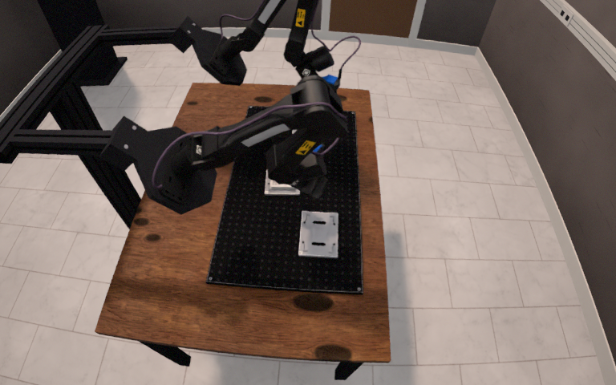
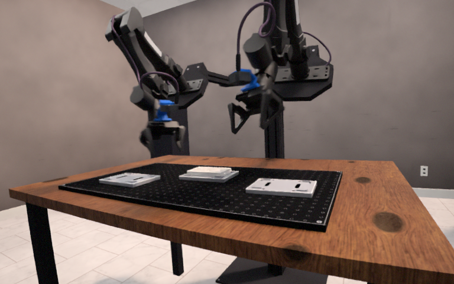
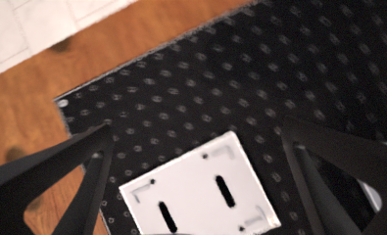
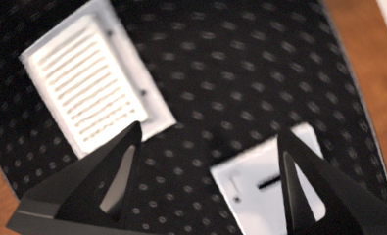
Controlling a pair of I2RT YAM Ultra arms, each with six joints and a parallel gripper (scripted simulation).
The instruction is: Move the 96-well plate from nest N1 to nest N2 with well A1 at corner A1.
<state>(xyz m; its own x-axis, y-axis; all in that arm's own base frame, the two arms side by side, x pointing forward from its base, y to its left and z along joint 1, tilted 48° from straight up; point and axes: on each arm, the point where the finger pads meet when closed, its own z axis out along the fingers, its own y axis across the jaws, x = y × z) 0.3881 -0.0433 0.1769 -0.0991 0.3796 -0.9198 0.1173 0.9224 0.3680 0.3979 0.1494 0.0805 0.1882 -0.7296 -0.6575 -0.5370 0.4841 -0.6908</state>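
The white 96-well plate [image 2: 208, 171] sits flat in the middle nest [image 2: 208, 177] on the black breadboard. It also shows in the right wrist view [image 4: 89, 80], and in the top view [image 1: 281, 187] it is partly hidden under an arm. My right gripper [image 2: 162, 140] is open and empty. It hangs well above the board between the plate and an empty nest [image 4: 268, 181]; its fingers frame bare board and part of that nest. My left gripper [image 2: 249, 127] is open and empty, high above the other empty nest [image 3: 200, 188], with its fingers spread wide.
Two empty white nests lie on either side of the plate, one [image 2: 129, 178] at one end of the board and the other [image 2: 281, 186] at the other end. One also shows in the top view [image 1: 318, 233]. The right arm's links [image 1: 273, 133] hide the far nest there.
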